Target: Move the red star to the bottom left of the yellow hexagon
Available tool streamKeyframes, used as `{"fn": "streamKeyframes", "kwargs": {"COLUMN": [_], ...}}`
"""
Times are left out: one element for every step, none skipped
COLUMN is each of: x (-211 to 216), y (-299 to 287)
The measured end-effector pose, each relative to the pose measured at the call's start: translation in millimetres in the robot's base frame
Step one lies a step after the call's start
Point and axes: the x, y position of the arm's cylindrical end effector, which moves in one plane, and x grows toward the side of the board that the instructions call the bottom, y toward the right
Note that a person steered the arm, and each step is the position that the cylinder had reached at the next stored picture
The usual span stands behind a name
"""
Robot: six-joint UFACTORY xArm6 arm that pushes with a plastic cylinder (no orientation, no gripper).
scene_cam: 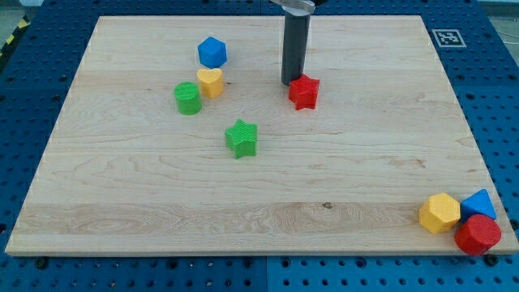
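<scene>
The red star (305, 92) lies on the wooden board (365, 162) a little above its middle. My tip (291, 82) stands at the star's upper left corner, touching it or nearly so. The yellow hexagon (440, 212) lies far off at the board's bottom right corner, beside two other blocks.
A blue triangular block (480, 202) and a red cylinder (478, 235) crowd the yellow hexagon's right side. A green star (242, 137) lies left of centre. A blue cube (212, 52), a yellow heart (210, 82) and a green cylinder (187, 98) sit at the upper left.
</scene>
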Motion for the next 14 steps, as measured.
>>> {"fn": "streamKeyframes", "kwargs": {"x": [0.0,7.2,21.4,45.5,80.0,133.1,186.4,227.0,232.8,227.9,225.9,226.8,246.4,261.8], "y": [14.1,31.0,32.2,32.2,32.2,32.2,32.2,32.2,30.4,21.1,12.1,-3.8,-35.8,-62.2]}}
